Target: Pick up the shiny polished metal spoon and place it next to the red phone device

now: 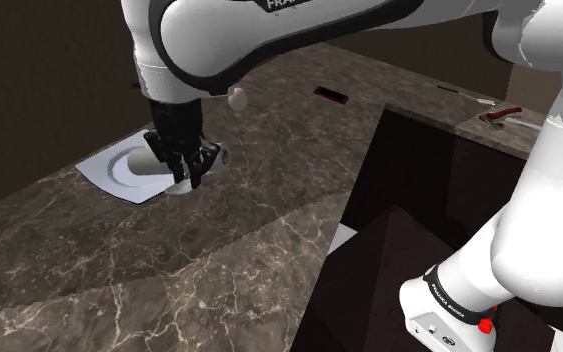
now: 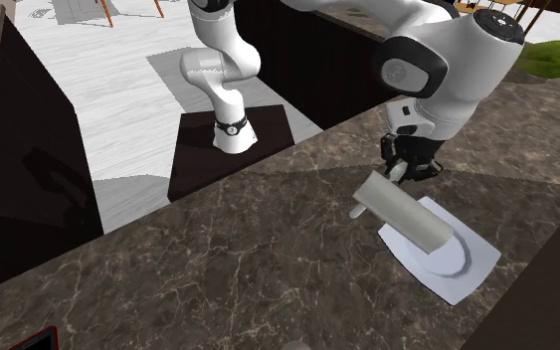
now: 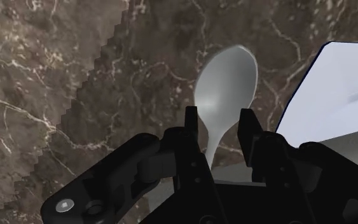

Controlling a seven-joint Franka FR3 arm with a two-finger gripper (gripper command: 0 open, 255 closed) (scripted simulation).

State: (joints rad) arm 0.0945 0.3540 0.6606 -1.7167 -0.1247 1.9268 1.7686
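The gripper (image 3: 220,114) has its jaws narrowly apart, astride the neck of the grey spoon (image 3: 227,79), with a gap on either side. The spoon's bowl is over the brown marbled table (image 3: 56,76), just beside a white plate (image 3: 343,83). The red-edged phone (image 1: 331,96) lies well apart, farther along the table.

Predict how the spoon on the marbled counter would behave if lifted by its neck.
The spoon looks smooth and glossy, so it may slip in the tool. Gripped at its narrow neck, the broad bowl might pivot. It seems one rigid piece, unlikely to bend.
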